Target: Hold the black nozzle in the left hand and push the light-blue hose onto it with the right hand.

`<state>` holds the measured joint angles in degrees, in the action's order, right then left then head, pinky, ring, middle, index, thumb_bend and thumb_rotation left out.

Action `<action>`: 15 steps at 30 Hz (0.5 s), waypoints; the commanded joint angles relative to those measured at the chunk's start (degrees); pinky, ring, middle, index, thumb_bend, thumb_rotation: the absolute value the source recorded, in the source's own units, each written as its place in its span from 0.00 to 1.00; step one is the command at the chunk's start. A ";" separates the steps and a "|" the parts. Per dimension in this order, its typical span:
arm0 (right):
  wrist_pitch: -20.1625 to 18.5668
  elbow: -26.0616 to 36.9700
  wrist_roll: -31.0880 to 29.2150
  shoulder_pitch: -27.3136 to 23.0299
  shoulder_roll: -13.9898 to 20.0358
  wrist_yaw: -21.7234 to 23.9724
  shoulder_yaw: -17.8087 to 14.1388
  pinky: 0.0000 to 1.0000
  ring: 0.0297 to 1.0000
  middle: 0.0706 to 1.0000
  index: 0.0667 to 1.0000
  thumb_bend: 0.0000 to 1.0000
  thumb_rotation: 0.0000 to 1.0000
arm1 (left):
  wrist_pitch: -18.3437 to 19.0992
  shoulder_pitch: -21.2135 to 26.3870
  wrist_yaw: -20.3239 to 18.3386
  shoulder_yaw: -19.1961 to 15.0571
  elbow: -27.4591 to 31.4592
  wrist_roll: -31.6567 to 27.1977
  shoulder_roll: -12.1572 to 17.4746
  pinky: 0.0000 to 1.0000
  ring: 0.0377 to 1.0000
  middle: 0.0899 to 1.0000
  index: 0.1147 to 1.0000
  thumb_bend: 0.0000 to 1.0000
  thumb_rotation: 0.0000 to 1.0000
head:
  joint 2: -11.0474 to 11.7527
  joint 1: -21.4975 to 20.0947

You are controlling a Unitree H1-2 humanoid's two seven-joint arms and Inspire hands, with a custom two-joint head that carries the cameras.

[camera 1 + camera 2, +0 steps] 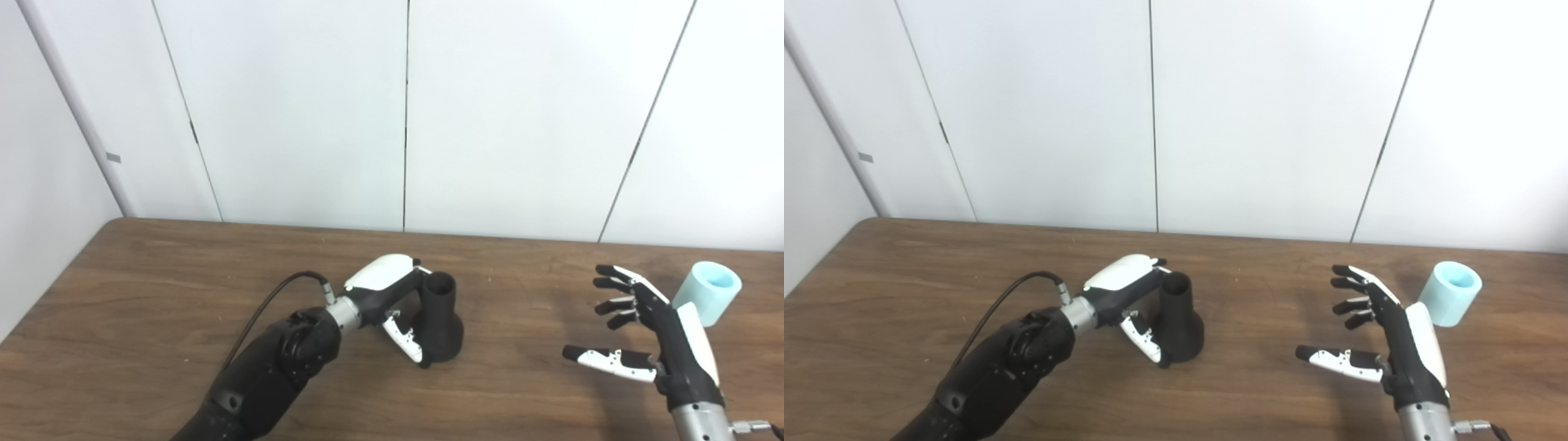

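Left eye view shows a brown wooden table [153, 288] filling the lower half of the frame, white wall panels [294, 110] above it. At lower centre the left hand [392, 300] wraps around the black nozzle [442, 318], which stands upright on its wide base. At lower right the right hand [649, 331] hovers released, fingers spread, just beside the light-blue hose [707, 291] lying near the frame's right edge

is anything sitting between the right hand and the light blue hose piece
Nothing visible does. The short light-blue cylindrical hose lies on the brown wooden table just beyond the open right hand, on its back side, with only bare tabletop between them. The palm faces away from it, toward the black flared nozzle.
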<state>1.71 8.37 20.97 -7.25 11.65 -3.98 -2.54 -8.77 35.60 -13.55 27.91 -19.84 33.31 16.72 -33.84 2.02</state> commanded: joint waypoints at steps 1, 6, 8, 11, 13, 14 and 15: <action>1.98 2.15 -0.16 -1.88 0.46 -1.02 -0.51 0.47 0.57 0.72 0.76 0.64 0.00 | 0.53 -0.71 -0.61 2.38 -0.98 3.47 -1.17 1.00 0.61 0.45 0.40 0.53 0.00 | -0.08 0.07; 1.82 3.30 -0.22 -1.55 0.64 -0.90 -0.71 0.47 0.57 0.72 0.76 0.64 0.00 | 1.63 -1.32 0.74 3.61 -1.55 6.19 -1.28 1.00 0.60 0.44 0.41 0.53 0.00 | 0.32 -0.22; 0.47 5.46 -0.28 -1.57 0.72 -0.55 -1.16 0.47 0.59 0.72 0.76 0.64 0.00 | 1.76 -1.55 0.83 3.78 -1.92 6.30 -1.19 1.00 0.60 0.43 0.41 0.53 0.00 | 0.45 -0.74; -4.18 10.26 -0.23 -2.83 1.86 1.70 -2.04 0.47 0.62 0.73 0.76 0.65 0.01 | 1.84 -2.26 1.04 3.66 -1.73 6.02 -0.94 1.00 0.60 0.43 0.41 0.53 0.00 | 0.70 -3.07; -9.10 12.93 0.72 -4.75 4.93 5.38 -2.31 0.46 0.64 0.76 0.77 0.70 0.09 | 1.63 -2.80 1.48 3.60 -1.73 5.93 -0.85 1.00 0.60 0.43 0.42 0.53 0.00 | 0.98 -4.89; -12.90 14.89 1.85 -6.15 8.48 9.19 -2.17 0.46 0.64 0.77 0.77 0.72 0.12 | 1.30 -3.14 1.88 3.62 -1.83 5.92 -0.75 1.00 0.60 0.43 0.42 0.53 0.00 | 1.46 -7.62; -17.18 16.79 2.84 -7.89 12.42 13.38 -2.02 0.47 0.65 0.78 0.78 0.76 0.15 | 0.89 -3.48 2.36 3.68 -1.98 5.95 -0.57 1.00 0.60 0.43 0.42 0.53 0.00 | 1.70 -9.07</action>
<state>-11.11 21.34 22.23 -10.69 18.00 4.98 -3.61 -7.85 34.76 -9.20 29.11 -19.80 36.37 16.38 -32.09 -6.99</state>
